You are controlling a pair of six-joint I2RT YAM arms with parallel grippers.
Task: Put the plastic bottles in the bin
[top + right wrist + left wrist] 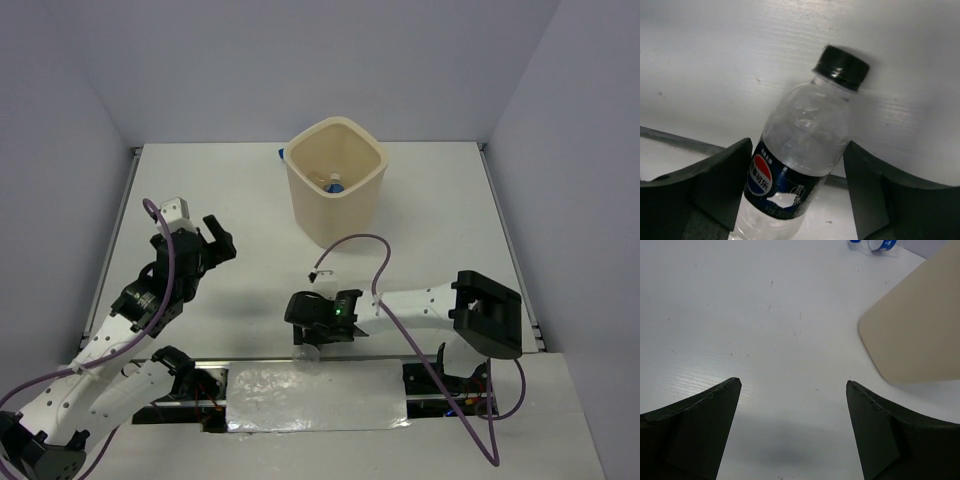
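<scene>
A: Now, what is seen at the far left?
B: The left gripper point(215, 240) is held above the white table point(450, 200), well apart from everything else. Its jaws are spread wide and nothing is held between them.
A: And next along?
B: A blue-labelled bottle point(880, 244) is found on the table just behind the far left corner of the cream bin point(330, 215).
A: Where is the dark-labelled one?
B: The dark-labelled bottle point(800, 125) is laid on its side close to the table's near edge, well apart from the bin, its black cap point(842, 66) pointed away from the wrist. The right gripper point(797, 144) is placed over it, one finger at either side of the label. The fingers point(715, 185) are seen right against the bottle, yet it is merely flanked, not yet squeezed.
A: And the bin itself?
B: It is stood upright toward the back of the table, mouth up. A small object point(334, 184) with orange and blue on it is glimpsed at the bottom, but it cannot be made out further.
</scene>
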